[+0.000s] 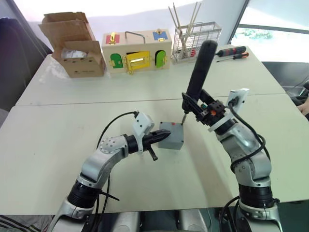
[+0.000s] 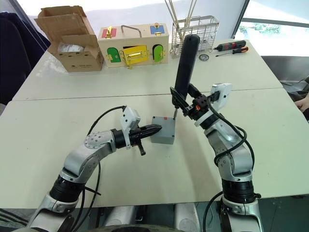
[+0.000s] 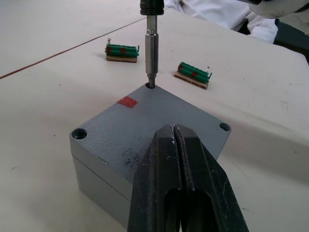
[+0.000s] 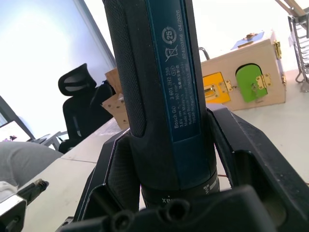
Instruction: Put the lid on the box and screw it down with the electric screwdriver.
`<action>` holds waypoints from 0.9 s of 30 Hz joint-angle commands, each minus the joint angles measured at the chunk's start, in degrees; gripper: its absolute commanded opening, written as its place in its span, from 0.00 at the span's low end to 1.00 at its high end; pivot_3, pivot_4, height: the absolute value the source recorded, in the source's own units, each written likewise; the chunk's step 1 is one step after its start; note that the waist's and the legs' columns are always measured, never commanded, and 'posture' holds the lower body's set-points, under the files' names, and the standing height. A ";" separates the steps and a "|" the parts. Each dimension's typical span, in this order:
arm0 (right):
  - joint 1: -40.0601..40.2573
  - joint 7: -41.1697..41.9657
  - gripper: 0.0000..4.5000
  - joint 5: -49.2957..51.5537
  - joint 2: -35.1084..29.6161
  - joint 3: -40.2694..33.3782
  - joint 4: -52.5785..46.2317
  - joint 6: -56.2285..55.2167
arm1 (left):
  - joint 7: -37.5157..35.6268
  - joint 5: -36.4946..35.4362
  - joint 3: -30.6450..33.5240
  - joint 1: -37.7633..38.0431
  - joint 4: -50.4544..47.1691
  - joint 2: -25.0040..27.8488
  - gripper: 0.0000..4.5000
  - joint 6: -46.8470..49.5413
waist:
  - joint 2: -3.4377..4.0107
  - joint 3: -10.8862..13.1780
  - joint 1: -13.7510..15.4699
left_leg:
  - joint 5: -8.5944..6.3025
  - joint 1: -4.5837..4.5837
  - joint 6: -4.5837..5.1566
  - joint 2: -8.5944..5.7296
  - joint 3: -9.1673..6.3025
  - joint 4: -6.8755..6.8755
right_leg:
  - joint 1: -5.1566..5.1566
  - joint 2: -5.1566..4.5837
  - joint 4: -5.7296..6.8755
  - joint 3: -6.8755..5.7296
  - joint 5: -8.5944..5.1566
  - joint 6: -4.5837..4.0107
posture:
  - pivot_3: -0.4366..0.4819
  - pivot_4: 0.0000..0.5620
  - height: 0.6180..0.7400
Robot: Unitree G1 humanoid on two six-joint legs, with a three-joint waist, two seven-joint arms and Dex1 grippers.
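Silver-grey jointed arms (image 1: 104, 162), black cables, apparently black pincers (image 3: 179, 188).

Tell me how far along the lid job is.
Done: the lid sits on the box. In hand: the right gripper holds the electric screwdriver, bit in a corner hole; the shut left gripper presses the lid. Left: two other visible corner holes.

My grey lid (image 3: 145, 128) sits flush on the grey box (image 1: 172, 140), red mark up. The black electric screwdriver (image 1: 198, 67) stands tilted above the box, its bit in a corner hole
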 commanded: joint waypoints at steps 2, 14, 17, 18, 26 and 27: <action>1.39 0.27 0.43 -2.74 1.60 4.37 -0.11 -1.73 | 0.06 0.51 -0.41 0.90 0.39 0.44 0.00 0.83 | 0.00 -0.04 -0.03 | -0.09 0.07 0.14 0.01 0.01 0.00 | 0.06 0.01 0.00 0.00 -0.01 0.01 | 0.48 0.27 0.95; 7.49 -2.26 0.43 -9.21 3.71 5.92 1.51 -7.72 | 0.54 0.20 -0.25 1.45 -0.03 0.29 0.00 1.75 | -0.09 -0.86 0.02 | -0.03 0.09 -0.03 0.02 0.00 -0.03 | 0.06 0.02 0.00 0.00 -0.01 0.00 | 0.48 0.27 0.95; 8.19 -3.96 0.43 -9.67 4.60 5.02 2.08 -9.31 | 0.69 0.16 -0.32 1.54 -0.11 0.14 0.00 1.82 | -0.16 -1.02 0.02 | -0.04 0.15 -0.01 0.02 0.01 -0.03 | 0.13 0.02 -0.02 0.00 -0.01 0.00 | 0.48 0.27 0.95; 8.39 -4.32 0.43 -9.28 4.99 4.62 2.24 -9.49 | 0.71 0.17 -0.34 1.54 -0.12 0.10 0.00 1.83 | -0.16 -1.07 0.02 | -0.06 0.16 0.02 0.02 0.01 -0.03 | 0.14 0.02 -0.02 0.00 -0.01 0.00 | 0.48 0.27 0.95; 10.10 -5.51 0.43 -9.59 6.04 4.83 2.08 -10.85 | 0.64 0.15 -0.24 1.65 -0.08 0.01 0.00 1.83 | -0.18 -1.20 0.06 | -0.08 0.16 0.06 0.04 -0.01 -0.03 | 0.15 0.02 -0.03 0.00 -0.02 0.00 | 0.48 0.27 0.95; 10.27 -5.80 0.43 -10.13 6.06 5.07 2.13 -11.29 | 0.66 0.15 -0.21 1.65 -0.03 0.02 0.00 1.86 | -0.19 -1.20 0.06 | -0.09 0.17 0.07 0.04 -0.01 -0.03 | 0.15 0.02 -0.03 0.00 -0.02 0.00 | 0.48 0.27 0.95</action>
